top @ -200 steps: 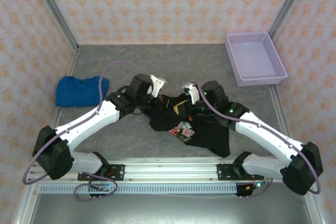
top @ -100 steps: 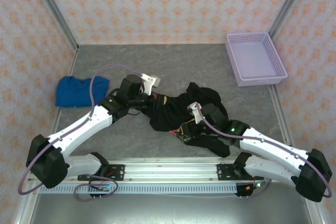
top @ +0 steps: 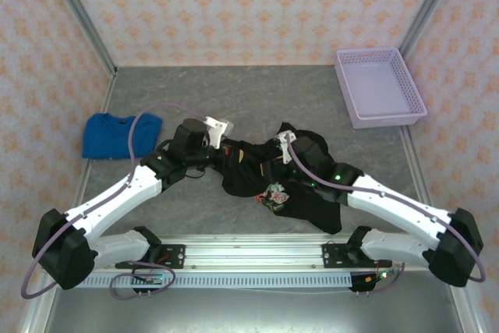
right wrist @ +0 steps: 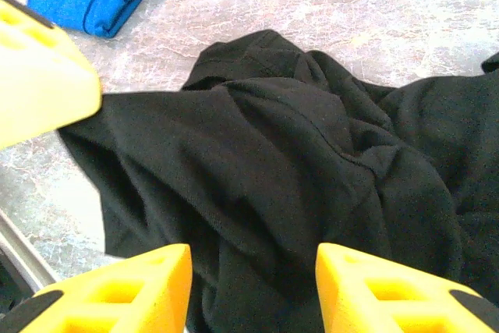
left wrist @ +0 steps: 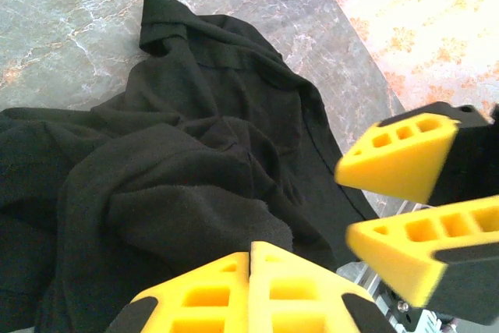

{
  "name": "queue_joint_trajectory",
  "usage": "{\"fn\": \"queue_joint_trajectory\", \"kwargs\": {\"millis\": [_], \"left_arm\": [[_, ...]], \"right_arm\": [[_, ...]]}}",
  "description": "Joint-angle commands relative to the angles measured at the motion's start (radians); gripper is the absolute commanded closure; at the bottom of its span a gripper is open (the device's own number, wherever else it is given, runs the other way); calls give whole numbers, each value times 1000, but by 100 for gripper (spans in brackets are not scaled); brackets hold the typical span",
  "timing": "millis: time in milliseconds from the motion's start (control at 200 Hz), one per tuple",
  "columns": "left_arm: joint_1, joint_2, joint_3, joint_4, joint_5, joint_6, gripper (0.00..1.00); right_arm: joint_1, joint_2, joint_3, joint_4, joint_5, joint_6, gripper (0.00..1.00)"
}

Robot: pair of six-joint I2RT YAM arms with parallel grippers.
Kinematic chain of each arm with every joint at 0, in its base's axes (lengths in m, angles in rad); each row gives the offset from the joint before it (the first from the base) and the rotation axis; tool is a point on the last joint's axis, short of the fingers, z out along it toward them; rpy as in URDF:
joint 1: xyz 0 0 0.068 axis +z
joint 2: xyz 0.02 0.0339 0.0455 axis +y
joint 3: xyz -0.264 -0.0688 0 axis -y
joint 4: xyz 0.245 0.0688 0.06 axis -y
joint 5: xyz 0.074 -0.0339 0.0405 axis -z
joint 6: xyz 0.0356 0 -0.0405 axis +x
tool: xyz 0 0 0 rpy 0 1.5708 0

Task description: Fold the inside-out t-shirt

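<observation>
The inside-out t-shirt (top: 281, 185), large floppy black cloth, lies crumpled well to the right of the folded blue garment (top: 117, 134). The left gripper (left wrist: 249, 259) seems clamped on its edge, and the right gripper (right wrist: 253, 271) gapes empty, so a one-sided pull could bunch it.

This is a robotics lab test cell, not a lived-in room. The left arm (top: 117, 193) and the right arm (top: 390, 204), both white and black, are bolted to an aluminium rail (top: 257, 251) at the near edge of a grey marbled counter (top: 234, 91). Loose cables (top: 156, 107) loop off them. Flat panels (top: 234, 13) printed with an orange floral pattern box the counter in, held by bare metal posts (top: 80, 13). A lavender basket (top: 344, 87), a black t-shirt (top: 308, 196) and a folded blue garment (top: 117, 134) lie on it.
</observation>
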Motion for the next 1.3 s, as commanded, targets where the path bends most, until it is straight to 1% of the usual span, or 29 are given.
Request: {"fn": "queue_joint_trajectory", "kwargs": {"millis": [0, 45, 125, 230, 325, 390, 465, 510, 595, 680, 720, 760, 826, 946, 1061, 1071, 1091, 1116, 1156, 1241, 1296], "left_arm": [[3, -21, -4, 26, -11, 0, 100], [4, -26, -1, 15, -23, 0, 100], [4, -36, 9, -16, -71, 0, 100], [4, -57, 6, -47, -127, 0, 100], [6, -76, -13, -57, -159, 1, 100], [5, -86, -29, -56, -169, 1, 100], [6, -90, -46, -51, -166, 3, 100], [5, -92, -58, -41, -156, 4, 100], [6, -100, -79, -5, -122, 7, 100], [5, -104, -90, 14, -101, 17, 100], [5, -104, -91, 15, -96, 21, 100], [5, -104, -93, 15, -93, 22, 100], [5, -101, -91, 15, -87, 25, 100], [4, -98, -85, 8, -83, 30, 100], [5, -99, -75, -8, -83, 40, 100], [5, -99, -75, -8, -84, 40, 100], [5, -99, -73, -11, -85, 41, 100], [5, -99, -72, -13, -86, 42, 100], [5, -100, -69, -15, -84, 43, 100], [5, -101, -68, -14, -85, 40, 100], [5, -102, -69, -17, -88, 40, 100]], "right_arm": [[5, 71, -10, -8, -22, 56, 57], [6, 97, -29, 4, -35, 81, 64], [7, 83, -69, 1, -32, 119, 79], [7, 28, -129, -18, -16, 169, 90], [8, 16, -184, -21, -29, 227, 95], [12, 18, -215, -19, -38, 257, 97], [16, 18, -221, -27, -42, 257, 97], [16, 11, -202, -51, -29, 234, 96], [16, -26, -149, -84, 9, 172, 91], [17, -67, -112, -63, 40, 132, 81], [16, -71, -101, -42, 53, 124, 75], [17, -62, -88, -23, 63, 113, 71], [16, -18, -60, -3, 62, 90, 65], [16, 116, 6, 3, 40, 40, 60], [18, 207, 36, 22, 17, 5, 54], [18, 216, 38, 23, 15, 2, 53], [22, 230, 43, 23, 16, -3, 47], [27, 247, 50, 22, 20, -11, 42], [38, 278, 59, 21, 26, -24, 38], [56, 345, 72, 36, 65, -37, 37], [56, 375, 85, 48, 88, -30, 42]]}}
